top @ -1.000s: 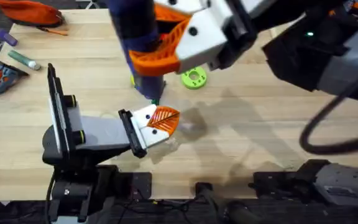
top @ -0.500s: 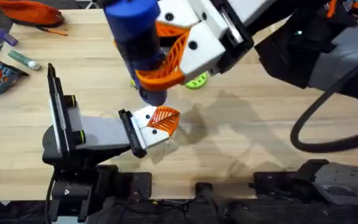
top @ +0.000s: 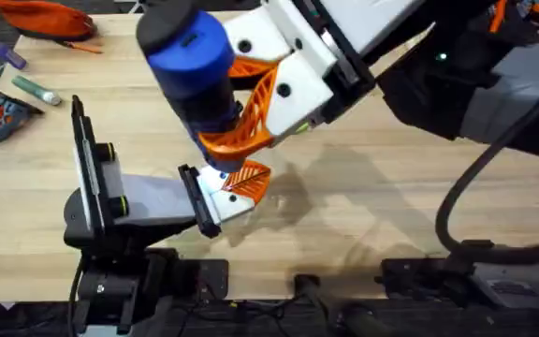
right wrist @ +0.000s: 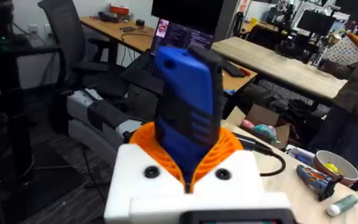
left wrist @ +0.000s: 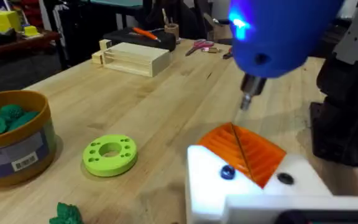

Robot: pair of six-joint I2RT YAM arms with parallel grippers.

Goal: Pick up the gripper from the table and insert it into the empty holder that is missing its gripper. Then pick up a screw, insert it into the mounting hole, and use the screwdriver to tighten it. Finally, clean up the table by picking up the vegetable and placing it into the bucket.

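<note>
- Table (top: 419, 215): pale wood planks, carrying all items below.
- Right arm: reaches across the middle from the lower right, raised close under the overhead camera; wrist tilted so the tool points down toward the left arm's fingers.
- Right gripper (top: 241, 112): white fingers with orange ribbed pads clamped on the screwdriver body, seen from both the overhead and right wrist views.
- Left arm: lies low and horizontal along the near edge of the table, wrist pointing toward the middle.
- Left gripper (top: 237, 187): white finger mounts carrying an orange ribbed tip (left wrist: 244, 149); whether the fingers are apart or together cannot be told.
- Screwdriver (top: 195, 75): blue, held nearly upright; a blue light glows on its body in the left wrist view; thin metal bit (left wrist: 248, 99) just above the orange tip, contact uncertain.
- Bucket (left wrist: 11, 140): tan-brown, blue label band with a white barcode sticker, text illegible; green and red items inside; stands on the table near the disc.
- Green disc (left wrist: 109, 155): flat, with holes, beside the bucket.
</note>
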